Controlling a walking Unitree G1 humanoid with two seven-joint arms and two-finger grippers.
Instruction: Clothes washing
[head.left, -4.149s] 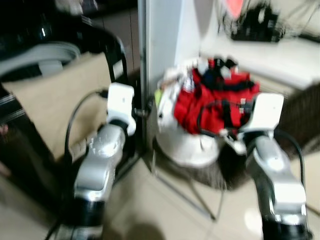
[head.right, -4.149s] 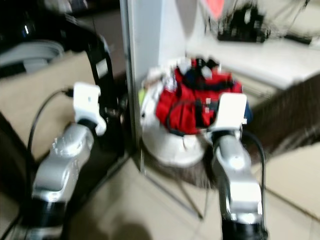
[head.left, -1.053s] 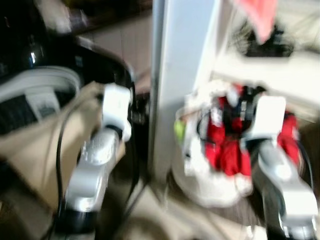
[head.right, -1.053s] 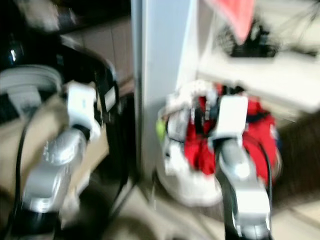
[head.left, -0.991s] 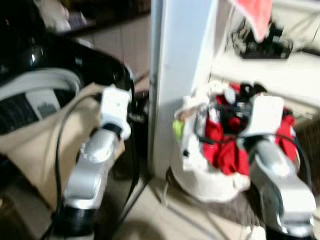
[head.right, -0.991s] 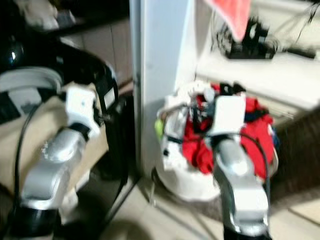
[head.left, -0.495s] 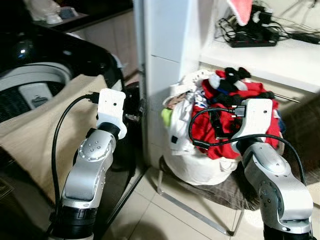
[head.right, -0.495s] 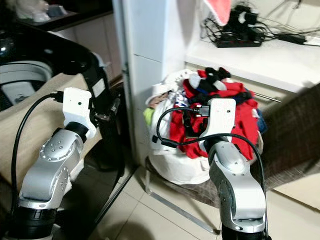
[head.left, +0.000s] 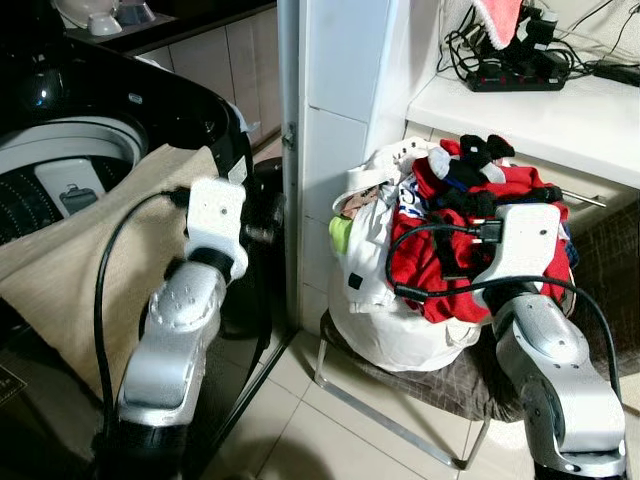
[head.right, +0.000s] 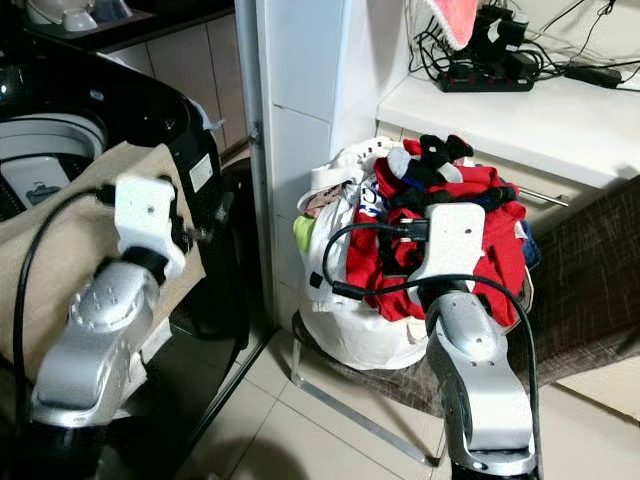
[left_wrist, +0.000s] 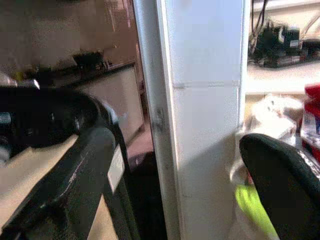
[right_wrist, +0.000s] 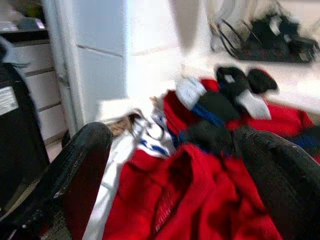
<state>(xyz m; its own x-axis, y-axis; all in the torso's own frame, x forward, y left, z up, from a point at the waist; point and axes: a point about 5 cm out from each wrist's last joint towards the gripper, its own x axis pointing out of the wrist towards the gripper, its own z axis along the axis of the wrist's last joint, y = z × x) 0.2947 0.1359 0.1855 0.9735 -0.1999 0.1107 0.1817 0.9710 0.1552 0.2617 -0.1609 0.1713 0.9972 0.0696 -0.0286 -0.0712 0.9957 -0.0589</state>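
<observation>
At the chair, 2 o'clock: a white laundry bag (head.left: 400, 320) sits on the brown seat of a metal-legged chair (head.left: 440, 385), heaped over its rim with clothes.
Clothes: red garments (head.left: 440, 265) make up most of the pile, with black and white socks (head.left: 470, 160) on top, a white printed piece (head.right: 345, 190) at the bag's 9 o'clock edge, and a small lime-green item (head.left: 340, 235) poking out beside it.
Right gripper: (right_wrist: 170, 185) raised just in front of the pile and pointing at it; the wrist view shows its two black fingers (right_wrist: 82, 170) spread wide with the red cloth lying between and beyond them, nothing gripped.
Left gripper: (left_wrist: 185, 185) held up at 10 o'clock, aimed at the white tiled pillar (head.left: 345, 110); its fingers (left_wrist: 75, 180) stand well apart and hold nothing.
Washing machine: a black top-loader (head.left: 110, 110) at 9 o'clock, lid up, grey drum rim (head.left: 60, 145) visible, and a tan cloth (head.left: 90, 260) draped over its front edge.
Pillar: stands between the machine and the chair, the bag just beside its base.
Shelf, 1 o'clock: a white ledge (head.left: 540, 110) above the pile carries a black power strip with tangled cables (head.left: 520, 70), and a pink cloth (head.left: 495, 15) hangs over them.
Floor: pale tiles (head.left: 330, 440) under the chair legs.
</observation>
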